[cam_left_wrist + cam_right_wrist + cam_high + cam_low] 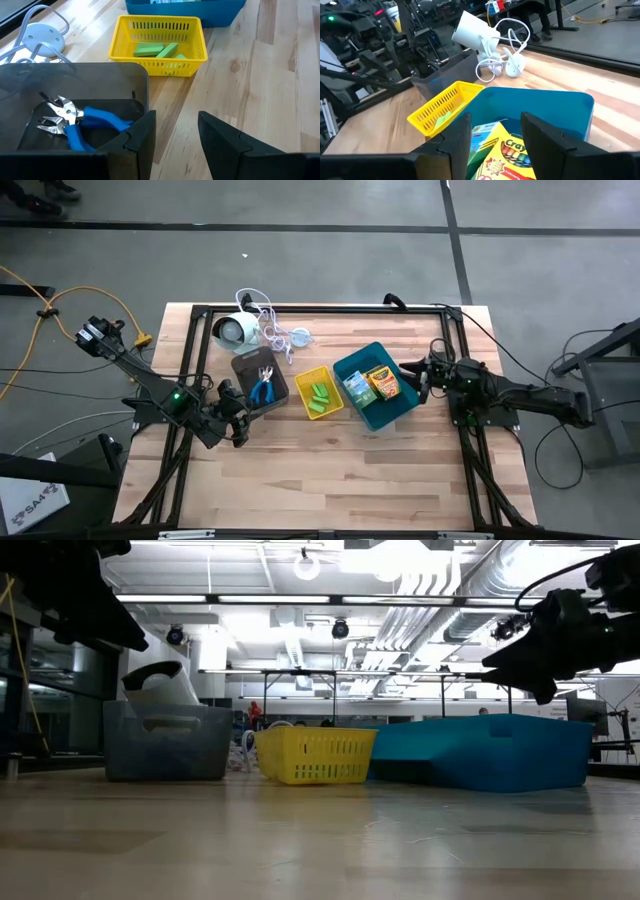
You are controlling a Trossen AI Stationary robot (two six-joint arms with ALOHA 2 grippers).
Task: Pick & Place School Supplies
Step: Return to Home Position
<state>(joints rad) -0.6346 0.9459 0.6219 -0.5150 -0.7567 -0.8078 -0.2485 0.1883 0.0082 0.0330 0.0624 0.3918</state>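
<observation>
3 trays hold every school supply in sight: the blue-handled pliers (82, 125) lie in the grey tray (241, 365), the green blocks (156, 50) in the yellow tray (150, 70), and the printed crayon boxes (372, 385) in the blue tray (400, 412). Nothing lies loose on the table (330, 480) but the white device (232, 330) and its cord, so the sorting looks finished and only parking the arms seems left. The left tool (238, 420) hangs spread and empty just beside the grey tray, and the right tool (413, 377) hangs spread and empty over the blue tray's edge.
</observation>
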